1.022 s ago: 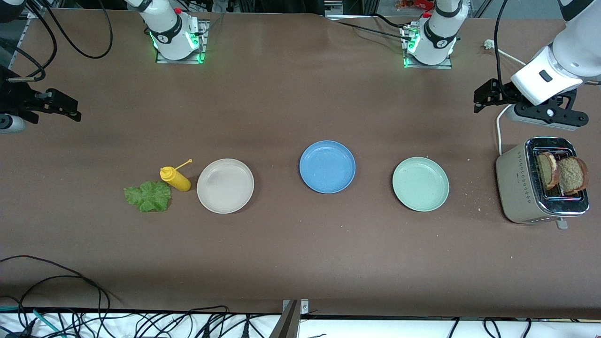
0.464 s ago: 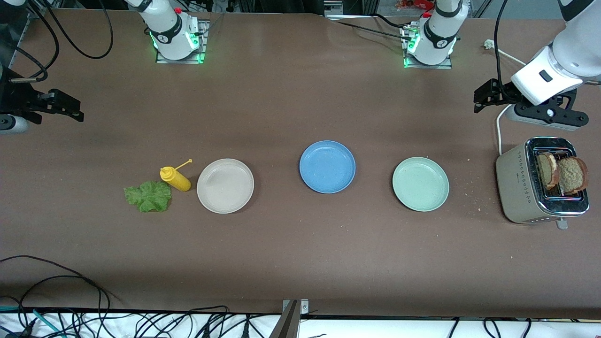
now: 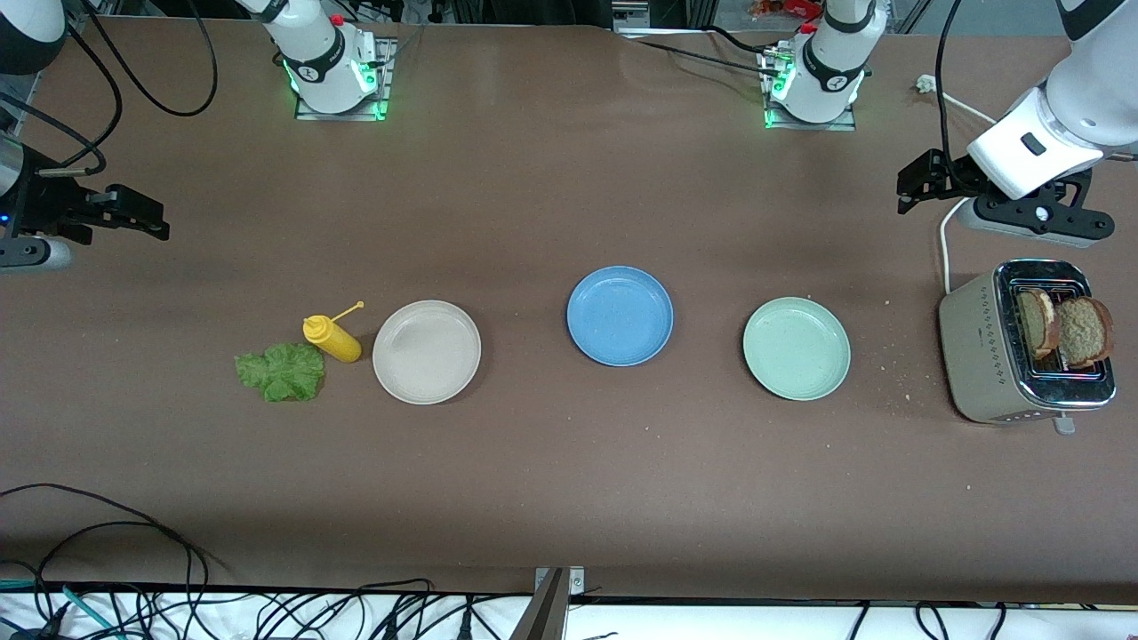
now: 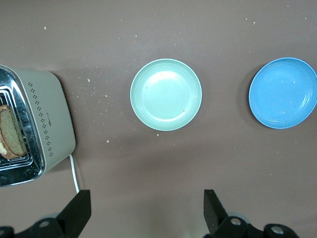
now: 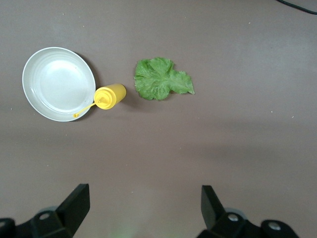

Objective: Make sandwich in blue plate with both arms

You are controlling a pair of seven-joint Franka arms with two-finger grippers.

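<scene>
The blue plate (image 3: 620, 316) lies empty mid-table; it also shows in the left wrist view (image 4: 283, 92). Two brown bread slices (image 3: 1037, 322) (image 3: 1083, 332) stand in the toaster (image 3: 982, 356) at the left arm's end; one slice (image 4: 10, 133) shows in the left wrist view. The green lettuce leaf (image 3: 281, 372) (image 5: 161, 79) lies flat toward the right arm's end. My left gripper (image 3: 909, 188) (image 4: 147, 213) is open and empty, up over bare table beside the toaster. My right gripper (image 3: 147, 218) (image 5: 143, 208) is open and empty over bare table at the right arm's end.
A beige-white plate (image 3: 427, 352) (image 5: 58, 83) and a yellow squeeze bottle (image 3: 332, 338) (image 5: 110, 95) lie next to the lettuce. A mint-green plate (image 3: 797, 348) (image 4: 166, 94) lies between the blue plate and the toaster (image 4: 47, 116). The toaster's white cord (image 3: 944, 253) runs toward the left arm's base.
My right gripper has shifted a little toward the middle of the table. The left arm and the table's things have not moved.
</scene>
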